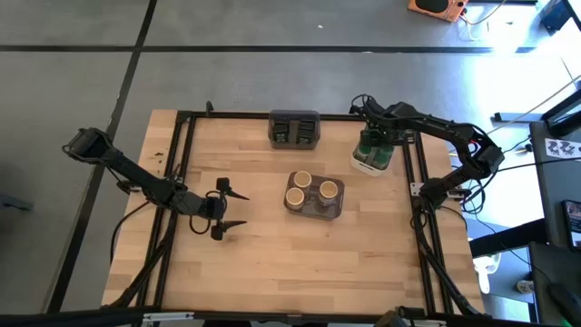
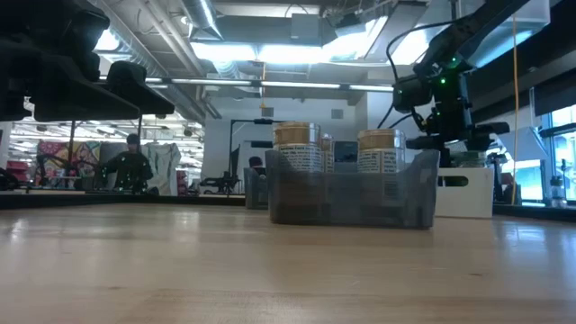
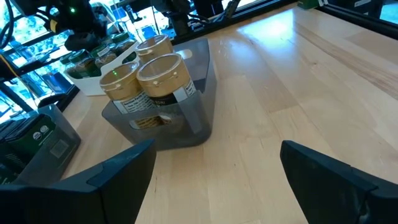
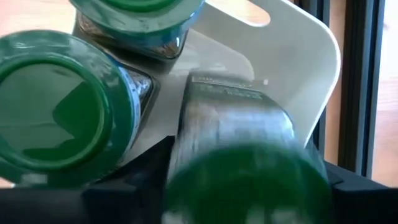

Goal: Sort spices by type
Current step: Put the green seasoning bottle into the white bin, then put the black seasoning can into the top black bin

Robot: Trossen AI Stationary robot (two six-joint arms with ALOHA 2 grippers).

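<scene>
Wooden table (image 1: 263, 263) inside a black frame, grey floor around it; the low view shows a workshop behind with a person seated at a bench.

Spices are grouped by kind. Three tan-lidded jars (image 1: 300, 188) stand in a grey bin (image 1: 338, 209) at table centre. Dark tins (image 1: 293, 129) sit in a second grey bin (image 1: 294, 143) at the far edge. Green-lidded jars (image 1: 373, 147) stand in the white tray (image 1: 360, 164) at the far right.

Right gripper (image 1: 379, 136) is down over the white tray — its wrist view has one green-lidded jar (image 4: 249, 168) between its fingers, two more (image 4: 56, 106) just beside it in the tray (image 4: 298, 56). Whether the fingers press that jar or stand off it, cannot tell.

Left gripper (image 1: 226, 210) hangs over bare table left of the central bin, fingers spread wide, holding nothing — its wrist view looks toward the tan-lidded jars (image 3: 163, 74).
</scene>
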